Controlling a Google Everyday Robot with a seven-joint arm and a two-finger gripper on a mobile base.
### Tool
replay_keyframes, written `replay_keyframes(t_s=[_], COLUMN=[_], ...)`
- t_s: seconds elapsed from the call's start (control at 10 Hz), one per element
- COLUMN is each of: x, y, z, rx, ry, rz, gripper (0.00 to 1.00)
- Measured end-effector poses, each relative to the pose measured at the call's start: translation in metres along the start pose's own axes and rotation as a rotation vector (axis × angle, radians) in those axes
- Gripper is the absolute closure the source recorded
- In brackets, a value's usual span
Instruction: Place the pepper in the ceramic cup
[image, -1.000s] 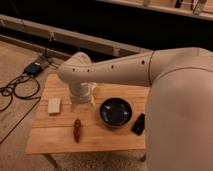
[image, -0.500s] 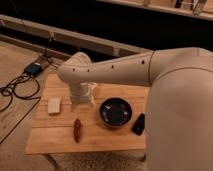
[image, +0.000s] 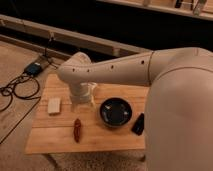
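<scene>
Set against the frames from a moment ago, nothing on the surface has shifted. The arm keeps the same bend, and the pepper, the dark bowl and the other items lie where they did.

The dark bowl sits on the wooden surface towards its right side. The end effector hangs at the end of the white arm just left of this bowl and slightly farther from the camera than the bowl's middle, pointing down at the surface. It cannot be told whether it is wide or narrow. It grips nothing that can be seen.

The pale shape, just left of the bowl, is the end effector itself.

The pepper lies flat on the surface, left of the bowl and nearer the camera than it. Its long axis runs roughly front to back. It is below and in front of the end effector, apart from it and not touched by it, and it lies outside the cup.

Farther left of the bowl, beyond the end effector, lies a white block. A small black flat object lies just right of the bowl, at the surface's right edge.
</scene>
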Motion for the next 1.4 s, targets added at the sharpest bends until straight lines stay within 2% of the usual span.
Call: replay_keyframes(t_s=[0.3,0.6,1.0,1.4], x=[-0.015,-0.022,-0.009,-0.002], y=[0.005,0.009,0.012,0.024], z=[0.03,0.06,0.1,0.127], rx=[0.035,0.038,0.016,-0.029], ry=[-0.028,-0.024,0.053,0.118], rz=[-0.078,-0.097,-0.002,0.082], gripper=[0.35,0.35,0.35,0.35])
